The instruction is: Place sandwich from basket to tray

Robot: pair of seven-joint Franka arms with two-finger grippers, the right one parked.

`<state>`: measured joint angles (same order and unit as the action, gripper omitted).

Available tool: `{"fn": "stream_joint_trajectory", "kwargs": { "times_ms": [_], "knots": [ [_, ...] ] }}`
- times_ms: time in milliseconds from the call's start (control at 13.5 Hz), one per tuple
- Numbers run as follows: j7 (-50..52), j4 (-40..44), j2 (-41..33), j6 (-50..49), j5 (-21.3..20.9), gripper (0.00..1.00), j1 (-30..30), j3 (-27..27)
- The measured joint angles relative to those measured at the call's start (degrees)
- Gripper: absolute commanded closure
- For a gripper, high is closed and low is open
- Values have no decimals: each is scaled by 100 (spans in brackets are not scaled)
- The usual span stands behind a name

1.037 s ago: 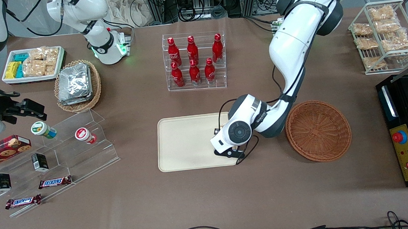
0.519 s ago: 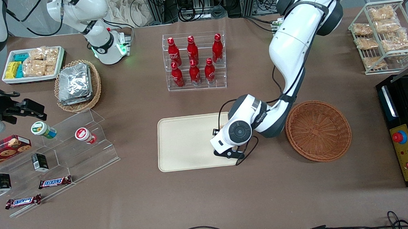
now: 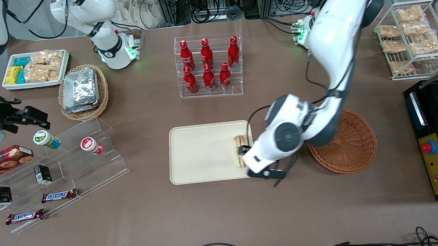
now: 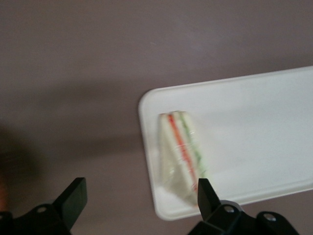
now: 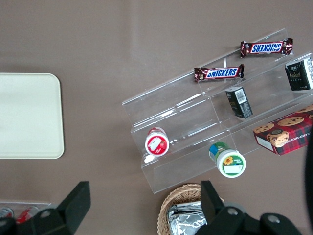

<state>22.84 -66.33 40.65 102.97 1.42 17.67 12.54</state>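
Observation:
The sandwich (image 3: 240, 149), a white wedge with red and green layers, lies on the cream tray (image 3: 202, 154) at the end nearest the basket (image 3: 355, 146). The reddish-brown wicker basket holds nothing I can see. My gripper (image 3: 257, 162) hangs over the tray's rim beside the sandwich, partly over bare table. In the left wrist view the gripper (image 4: 139, 188) is open, with its black fingertips (image 4: 76, 191) wide apart. One fingertip overlaps the sandwich (image 4: 178, 147) near the corner of the tray (image 4: 254, 122). Nothing is held between the jaws.
A clear rack of red bottles (image 3: 208, 65) stands farther from the front camera than the tray. A tan basket of foil packets (image 3: 82, 90) and a clear stepped snack shelf (image 3: 67, 161) lie toward the parked arm's end. A black control box (image 3: 435, 141) sits past the basket.
The wrist has shifted from over the tray toward the basket and slightly nearer the front camera. The sandwich, hidden under the hand before, now shows lying on the tray.

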Motion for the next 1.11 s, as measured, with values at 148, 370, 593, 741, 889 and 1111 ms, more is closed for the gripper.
{"fn": "stream_joint_trajectory", "kwargs": {
  "times_ms": [148, 370, 593, 741, 889, 1111],
  "knots": [
    [-24, 11, -627, -863, 6, 0, -453, -10],
    [-52, 0, -1367, -1870, 7, 0, -1056, -31],
    [-508, -34, -1858, -2737, 4, 0, -1557, -50],
    [-1017, -225, -2124, -3050, 1, 0, -1859, -65],
    [-1246, -567, -2359, -3076, 1, 0, -2159, -70],
    [-1328, -1093, -2689, -3073, -1, 0, -2283, -63]
  ]
}}
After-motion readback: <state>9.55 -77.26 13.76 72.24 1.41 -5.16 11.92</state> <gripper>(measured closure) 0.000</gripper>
